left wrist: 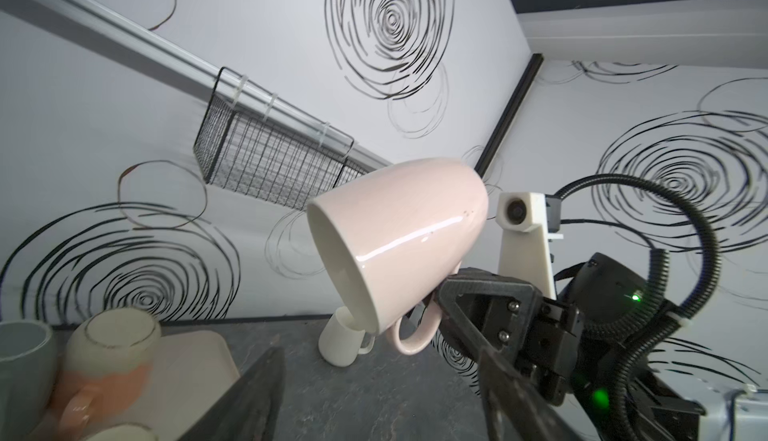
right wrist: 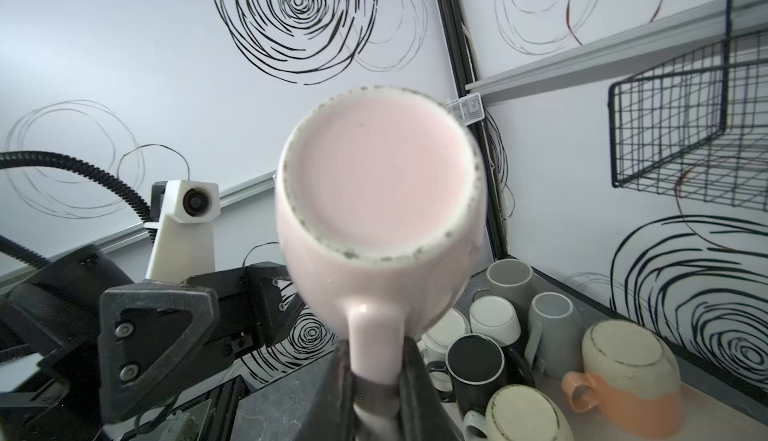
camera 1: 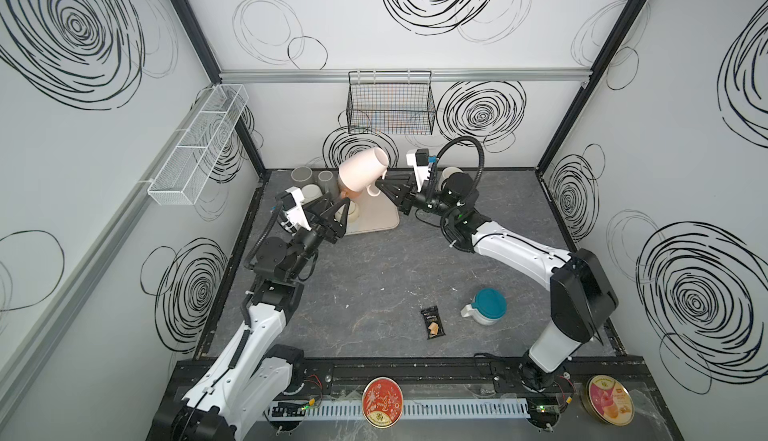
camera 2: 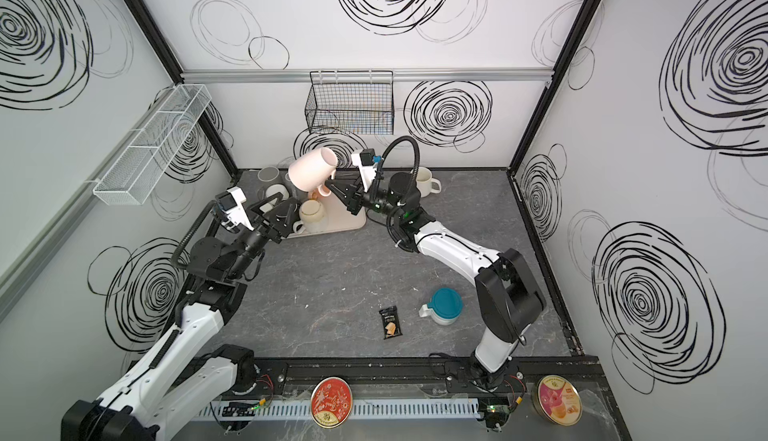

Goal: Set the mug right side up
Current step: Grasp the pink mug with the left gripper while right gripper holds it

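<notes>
Grey marbled tabletop (camera 1: 374, 276) makes the floor of a white booth whose walls are scrawled with black swirls. A black wire basket (camera 1: 390, 104) hangs from the rail on the back wall and a white mesh shelf (camera 1: 199, 143) from the left wall. Towards the front lie a snack packet (camera 1: 432, 323) and a teal-lidded jug (camera 1: 486, 306), well apart from the beige tray (camera 1: 378, 218) at the back.

The pink mug (camera 1: 362, 168) is up in the air over the tray's far end, tipped over with its mouth slanting downward. The right gripper (camera 1: 379, 187) is clamped tight on its handle. The left gripper (camera 1: 334, 206) sits just below and beside the mug, jaws spread wide with nothing between them.

From the right wrist I get the mug's flat base, edged with a speckled unglazed ring. Below it is a huddle of mugs (right wrist: 494, 320) on the tray, most of them bottom-up. The left wrist gives the other end: the pale inside of the mouth, the handle hanging underneath, and a white mug (left wrist: 343, 341) standing upright on the tabletop beyond.
</notes>
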`<move>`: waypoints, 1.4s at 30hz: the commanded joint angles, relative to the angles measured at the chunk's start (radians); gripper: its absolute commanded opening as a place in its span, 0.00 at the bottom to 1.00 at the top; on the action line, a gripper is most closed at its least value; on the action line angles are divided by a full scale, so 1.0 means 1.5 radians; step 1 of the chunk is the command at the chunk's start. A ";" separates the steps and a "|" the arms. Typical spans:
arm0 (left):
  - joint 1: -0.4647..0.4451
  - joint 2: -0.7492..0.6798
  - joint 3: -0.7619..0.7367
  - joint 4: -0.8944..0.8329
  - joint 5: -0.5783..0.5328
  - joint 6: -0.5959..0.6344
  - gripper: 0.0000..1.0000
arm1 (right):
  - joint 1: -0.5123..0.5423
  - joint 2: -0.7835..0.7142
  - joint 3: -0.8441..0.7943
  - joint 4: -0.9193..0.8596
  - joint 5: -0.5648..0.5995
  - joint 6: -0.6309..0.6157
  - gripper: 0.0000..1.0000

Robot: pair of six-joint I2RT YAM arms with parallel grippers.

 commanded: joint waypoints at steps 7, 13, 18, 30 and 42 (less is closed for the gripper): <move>-0.093 0.077 0.039 0.251 0.052 0.027 0.78 | 0.007 -0.068 0.044 0.167 -0.085 0.074 0.00; -0.094 0.133 0.039 0.419 0.066 -0.047 0.75 | 0.014 -0.097 0.032 0.194 -0.093 0.086 0.00; -0.110 0.177 0.049 0.508 0.071 -0.083 0.67 | 0.017 -0.101 0.028 0.243 -0.094 0.133 0.00; -0.166 0.256 0.139 0.535 0.088 -0.100 0.44 | 0.020 -0.088 0.029 0.289 -0.107 0.191 0.00; -0.187 0.318 0.202 0.607 0.115 -0.167 0.10 | 0.011 -0.101 0.006 0.279 -0.101 0.193 0.00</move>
